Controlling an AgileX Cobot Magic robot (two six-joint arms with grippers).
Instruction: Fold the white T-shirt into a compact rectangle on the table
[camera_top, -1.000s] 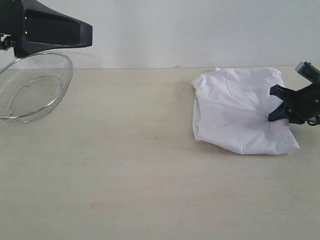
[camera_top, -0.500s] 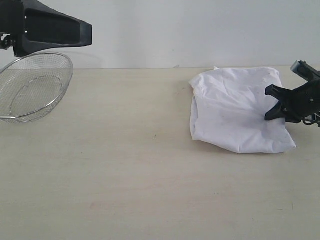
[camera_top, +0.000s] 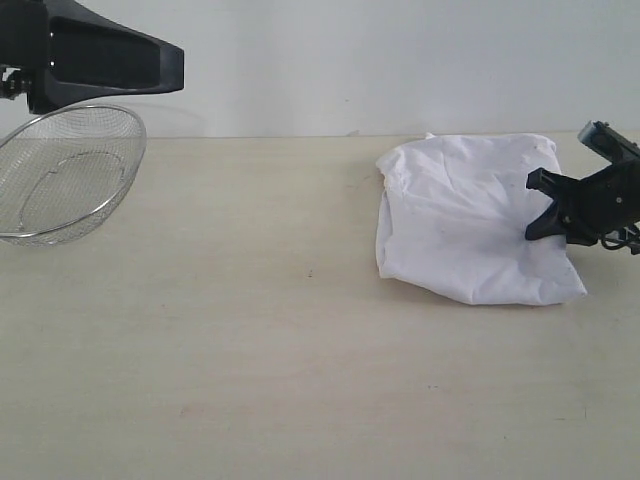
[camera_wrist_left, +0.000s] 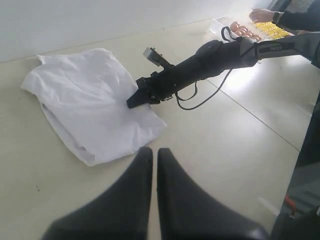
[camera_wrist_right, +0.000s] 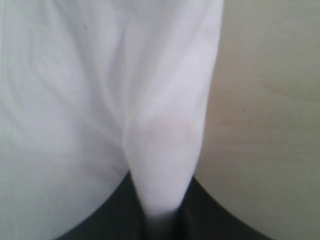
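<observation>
Item under inspection: the white T-shirt (camera_top: 470, 222). Lies as a rumpled, roughly rectangular bundle on the right part of the table (camera_top: 250, 360), toward its far edge. Shows no lettering or tag from any view.

Change against the two preceding exterior frames: sits slightly further left, near-left edge and near-right corner both displaced toward the table's middle. Keeps much the same outline, with no new fold laid. Judged a dragging or repositioning step rather than folding proper; compact rectangle not yet achieved, edges uneven and surface creased.

Right gripper (camera_top: 532, 208): closed on a pinched ridge of cloth at the shirt's right side, confirmed in the right wrist view, where white fabric runs down between the dark fingers (camera_wrist_right: 125, 210). Also displaced leftward along with the cloth.

Left gripper (camera_wrist_left: 154, 150): fingers pressed together, holding nothing, raised well clear of the table and well apart from the shirt. Unchanged in the exterior view.

Containers: wire mesh basket (camera_top: 70, 175) at the far left, tilted, appearing empty. Trays (camera_wrist_left: 247, 30) in the distance, left wrist view, with small rounded brownish and yellow items, too small to identify.
</observation>
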